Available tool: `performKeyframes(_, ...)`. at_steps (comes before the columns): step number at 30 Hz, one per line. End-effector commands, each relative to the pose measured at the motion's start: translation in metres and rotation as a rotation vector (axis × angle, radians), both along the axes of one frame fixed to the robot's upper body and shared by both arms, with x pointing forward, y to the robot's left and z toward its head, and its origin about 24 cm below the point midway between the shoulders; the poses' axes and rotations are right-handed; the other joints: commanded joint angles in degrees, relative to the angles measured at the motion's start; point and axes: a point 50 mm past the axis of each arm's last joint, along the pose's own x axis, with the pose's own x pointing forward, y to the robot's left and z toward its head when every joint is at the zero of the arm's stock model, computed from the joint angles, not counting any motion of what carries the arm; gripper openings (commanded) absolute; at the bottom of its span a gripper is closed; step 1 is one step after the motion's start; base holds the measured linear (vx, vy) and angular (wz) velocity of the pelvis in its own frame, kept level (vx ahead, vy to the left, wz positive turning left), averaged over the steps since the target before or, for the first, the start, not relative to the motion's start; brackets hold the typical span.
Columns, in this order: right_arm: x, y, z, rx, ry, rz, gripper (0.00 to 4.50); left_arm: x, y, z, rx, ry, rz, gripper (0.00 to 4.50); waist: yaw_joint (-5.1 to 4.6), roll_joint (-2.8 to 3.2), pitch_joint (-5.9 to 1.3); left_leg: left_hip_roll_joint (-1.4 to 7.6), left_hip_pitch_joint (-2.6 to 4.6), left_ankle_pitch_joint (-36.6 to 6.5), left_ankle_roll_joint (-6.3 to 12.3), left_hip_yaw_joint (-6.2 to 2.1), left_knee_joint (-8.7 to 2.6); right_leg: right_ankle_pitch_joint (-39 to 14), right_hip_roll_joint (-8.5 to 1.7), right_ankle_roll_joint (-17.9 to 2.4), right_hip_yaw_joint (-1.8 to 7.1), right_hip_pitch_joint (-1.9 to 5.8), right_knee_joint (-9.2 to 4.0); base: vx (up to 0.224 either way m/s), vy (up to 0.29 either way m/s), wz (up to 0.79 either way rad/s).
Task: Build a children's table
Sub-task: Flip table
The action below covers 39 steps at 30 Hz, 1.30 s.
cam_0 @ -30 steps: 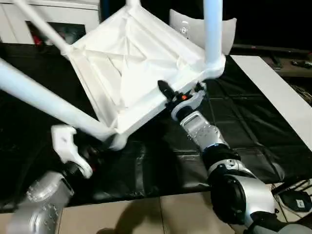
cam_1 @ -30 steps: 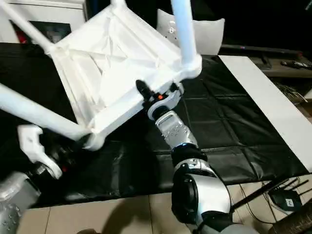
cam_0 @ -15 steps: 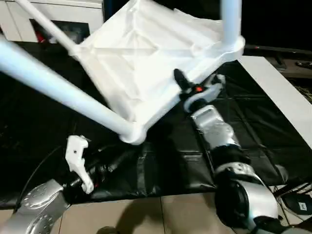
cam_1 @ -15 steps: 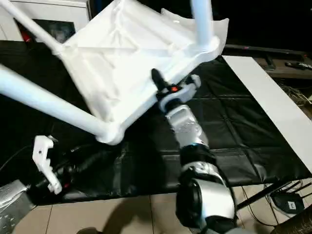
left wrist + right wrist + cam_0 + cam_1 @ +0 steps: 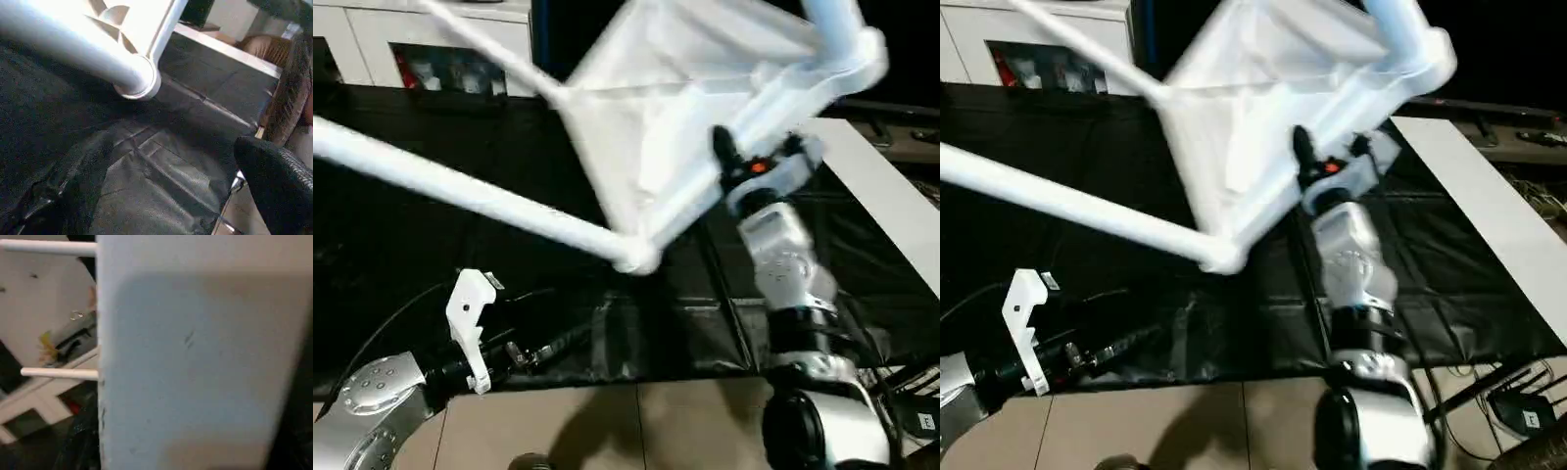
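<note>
Tabletop (image 5: 705,108) got hoisted higher, right end effector (image 5: 744,171) pinching its rim; left end effector (image 5: 470,323) sits apart (can't tell its spread), no readable writing.

— Room on my left side?
— Black mat (image 5: 558,323) lies open under the raised tabletop (image 5: 685,108); one long leg (image 5: 460,186) slants across, barring the way up.

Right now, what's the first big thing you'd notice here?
A white children's table tipped up in the air over the black sheet, its long legs sticking out. The right claw grips its edge, while the left claw sits low, apart from it.
</note>
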Motion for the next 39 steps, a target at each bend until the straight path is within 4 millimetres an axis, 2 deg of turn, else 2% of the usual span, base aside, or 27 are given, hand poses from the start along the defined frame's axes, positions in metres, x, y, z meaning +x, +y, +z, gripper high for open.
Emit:
performKeyframes(1, -0.002, -0.006, 0.03, -0.167, -0.111, -0.044, 1.93, 0.0, -0.005, 0.007, 0.002, -0.03, -0.038, 4.5, -0.35, 0.78, -3.04, 1.54, 0.82, -9.8, -3.56, -0.21, -4.26, -10.4, -4.25, -2.5, 3.87, 2.77, -4.74, 0.0, 0.0, 0.0)
performKeyframes(3, -0.003, -0.003, 0.032, -0.246, -0.112, -0.034, 1.93, 0.001, -0.003, 0.009, 0.019, -0.043, -0.025, 4.5, -0.53, 0.5, -2.92, 1.43, 0.77, -10.0, -3.3, -0.14, -4.2, -12.0, -4.18, -1.8, 3.91, 2.7, -4.93, 0.0, 0.0, 0.0)
performKeyframes(4, -0.003, -0.003, 0.032, -0.264, -0.108, -0.035, 1.93, 0.002, -0.002, 0.01, 0.023, -0.048, -0.021, 4.5, -0.52, 0.66, -2.97, 1.46, 0.88, -10.2, -3.34, -0.15, -4.14, -12.7, -4.22, -1.7, 3.91, 2.59, -4.98, 0.0, 0.0, 0.0)
performKeyframes(5, -0.002, -0.003, 0.034, -0.318, -0.098, -0.043, 1.93, 0.004, 0.0, 0.013, 0.037, -0.064, -0.011, 4.5, -0.69, 0.35, -2.94, 1.43, 0.76, -9.9, -3.33, -0.15, -4.13, -12.6, -4.1, -1.6, 3.91, 2.62, -4.96, 0.0, 0.0, 0.0)
performKeyframes(6, -0.002, -0.003, 0.034, -0.318, -0.098, -0.043, 1.93, 0.004, 0.0, 0.013, 0.037, -0.064, -0.011, 4.5, -0.68, 0.5, -2.96, 1.43, 0.83, -9.8, -3.39, -0.17, -4.13, -12.5, -4.11, -1.7, 3.89, 2.54, -4.92, 0.0, 0.0, 0.0)
performKeyframes(8, -0.002, -0.002, 0.035, -0.366, -0.089, -0.065, 1.93, 0.007, 0.003, 0.017, 0.046, -0.078, -0.006, 4.5, -1.03, 0.34, -2.97, 1.45, 0.83, -10.2, -3.45, -0.2, -4.13, -12.3, -4.01, -1.9, 3.84, 2.51, -4.88, 0.0, 0.0, 0.0)
performKeyframes(12, -0.003, 0.001, 0.037, -0.425, -0.06, -0.111, 1.91, 0.012, 0.009, 0.038, 0.077, -0.144, 0.001, 4.5, -1.42, 0.46, -3.13, 1.51, 1.03, -9.6, -4.07, -0.29, -4.08, -9.3, -3.83, -2.6, 3.79, 2.48, -4.38, 0.0, 0.0, 0.0)
performKeyframes(13, -0.004, 0.007, 0.037, -0.465, -0.047, -0.124, 1.91, 0.016, 0.008, 0.054, 0.098, -0.198, 0.009, 4.5, -1.44, 0.34, -3.03, 1.57, 1.15, -9.8, -4.42, -0.23, -4.05, -7.9, -3.77, -3.1, 3.79, 2.36, -4.23, 0.0, 0.0, 0.0)
performKeyframes(15, -0.004, 0.014, 0.036, -0.489, -0.045, -0.121, 1.91, 0.02, 0.006, 0.066, 0.112, -0.244, 0.017, 4.5, -1.47, 0.44, -3.09, 1.54, 1.2, -9.9, -5.02, -0.21, -3.99, -7.1, -3.74, -3.6, 3.79, 2.29, -4.0, 0.0, 0.0, 0.0)
performKeyframes(17, -0.005, 0.017, 0.036, -0.493, -0.044, -0.117, 1.91, 0.022, 0.005, 0.07, 0.117, -0.259, 0.019, 4.5, -1.51, 0.28, -3.04, 1.46, 0.85, -9.8, -5.41, -0.27, -4.01, -7.5, -3.87, -3.4, 3.84, 2.66, -4.03, 0.0, 0.0, 0.0)
performKeyframes(23, -0.008, 0.035, 0.025, -0.527, -0.011, -0.059, 1.91, 0.03, -0.004, 0.091, 0.187, -0.378, 0.012, 4.5, -1.41, 0.39, -3.26, 1.42, 1.02, -9.4, -5.66, -0.24, -3.81, -7.0, -3.82, -2.4, 3.94, 2.55, -3.92, 0.0, 0.0, 0.0)
performKeyframes(24, -0.008, 0.036, 0.024, -0.532, -0.007, -0.056, 2.26, 0.031, -0.005, 0.092, 0.191, -0.387, 0.012, 4.5, -1.53, 0.3, -3.19, 1.42, 0.88, -9.4, -5.8, -0.28, -3.87, -7.0, -3.78, -2.4, 3.91, 2.64, -3.9, 0.0, 0.0, 0.0)
performKeyframes(25, -0.008, 0.037, 0.024, -0.536, -0.005, -0.054, 2.26, 0.031, -0.005, 0.094, 0.191, -0.395, 0.012, 4.5, -1.62, 0.21, -3.18, 1.42, 0.8, -9.4, -6.05, -0.32, -3.85, -7.3, -3.92, -2.3, 3.93, 2.73, -3.9, 0.0, 0.0, 0.0)
performKeyframes(27, -0.008, 0.04, 0.023, -0.538, -0.001, -0.043, 2.61, 0.033, -0.007, 0.101, 0.212, -0.433, 0.008, 4.5, -1.62, 0.27, -3.24, 1.4, 0.89, -9.7, -6.29, -0.31, -3.82, -7.9, -3.88, -2.2, 3.92, 2.68, -3.94, 0.0, 0.0, 0.0)
performKeyframes(30, -0.008, 0.041, 0.024, -0.543, -0.015, -0.033, 2.79, 0.034, -0.009, 0.11, 0.242, -0.487, -0.002, 4.5, -1.68, 0.17, -3.2, 1.35, 0.91, -10.2, -6.44, -0.29, -3.81, -8.4, -3.83, -2.0, 3.95, 2.63, -4.03, 0.0, 0.0, 0.0)
performKeyframes(31, -0.009, 0.041, 0.024, -0.525, -0.028, -0.02, 2.79, 0.035, -0.009, 0.113, 0.246, -0.504, -0.002, 4.5, -1.69, -0.24, -3.3, 1.39, 0.87, -10.1, -6.24, -0.26, -3.74, -8.5, -3.82, -2.0, 3.95, 2.66, -4.02, 0.0, 0.0, 0.0)
performKeyframes(33, -0.01, 0.038, 0.023, -0.526, -0.039, -0.005, 3.1, 0.036, -0.01, 0.119, 0.272, -0.537, -0.007, 4.5, -1.53, -0.17, -3.27, 1.42, 0.88, -9.6, -6.16, -0.28, -3.73, -8.1, -3.89, -2.0, 3.98, 2.61, -4.0, 0.0, 0.0, 0.0)
performKeyframes(36, -0.011, 0.032, 0.019, -0.551, -0.036, 0.005, 3.2, 0.038, -0.013, 0.125, 0.34, -0.586, -0.037, 4.5, -1.55, -0.17, -3.25, 1.45, 0.88, -9.7, -6.22, -0.32, -3.74, -8.2, -3.85, -1.9, 3.91, 2.63, -3.97, 0.0, 0.0, 0.0)
performKeyframes(37, -0.011, 0.031, 0.018, -0.549, -0.034, 0.006, 3.43, 0.039, -0.015, 0.128, 0.345, -0.607, -0.04, 4.5, -1.48, -0.2, -3.23, 1.46, 0.96, -9.9, -6.31, -0.28, -3.7, -8.3, -3.87, -1.9, 3.96, 2.53, -3.99, 0.0, 0.0, 0.0)
performKeyframes(39, -0.011, 0.029, 0.016, -0.545, -0.031, 0.007, 3.54, 0.04, -0.017, 0.131, 0.35, -0.634, -0.042, 4.5, -1.46, -0.19, -3.36, 1.5, 0.86, -9.7, -6.48, -0.34, -3.66, -7.9, -3.93, -2.2, 3.93, 2.66, -3.9, 0.0, 0.0, 0.0)
